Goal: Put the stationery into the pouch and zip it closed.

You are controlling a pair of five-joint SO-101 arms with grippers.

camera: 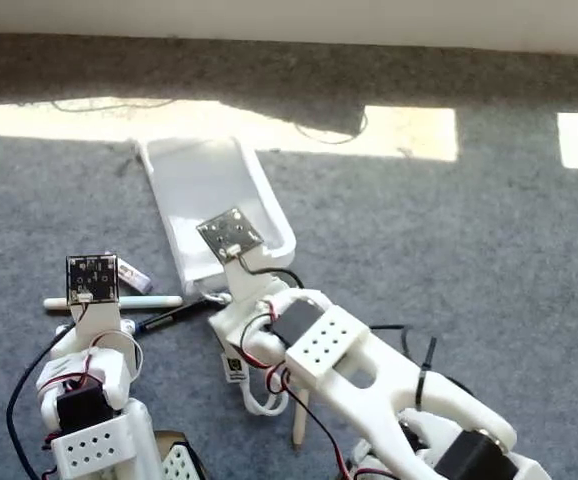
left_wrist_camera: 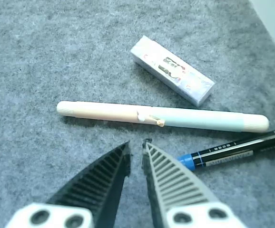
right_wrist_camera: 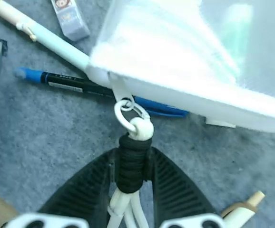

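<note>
1. The desk [camera: 469,250], covered in a grey felt-like cloth, carried everything. Bright patches of sunlight lay across its far side.
2. The pouch [camera: 204,190], white and translucent, lay on the desk beyond both hands, with its far end in the sunlight. Whether its zip was open could not be told.
3. The right hand [right_wrist_camera: 132,154] sat at the pouch's near corner, its jaws closed on the zip-pull cord.
4. The left hand [left_wrist_camera: 136,145] hovered over the desk at the near side of the two-tone pen. Its jaws were parted by a narrow gap with nothing between them.
5. The two-tone pen [left_wrist_camera: 161,116], half cream and half pale blue, lay on the desk outside the pouch, between the eraser and the left hand. Its blue end reached the pouch's corner.
6. The blue pen [left_wrist_camera: 232,152], black-barrelled with a blue tip, lay on the desk just beside the two-tone pen. Its far part ran under the pouch's near edge.
7. A cream stick [camera: 299,420], too little shown to identify, lay on the desk beside the right arm.
8. The eraser [left_wrist_camera: 171,70], in a pale printed sleeve, lay on the desk outside the pouch, a little apart from the two-tone pen on its far side.
9. The zip-pull cord [right_wrist_camera: 133,161], white strands bound in a black wrap, ran from between the right hand's jaws up to a white bead.
10. A small ring [right_wrist_camera: 125,107] joined that bead to the pouch's zip tab.
</note>
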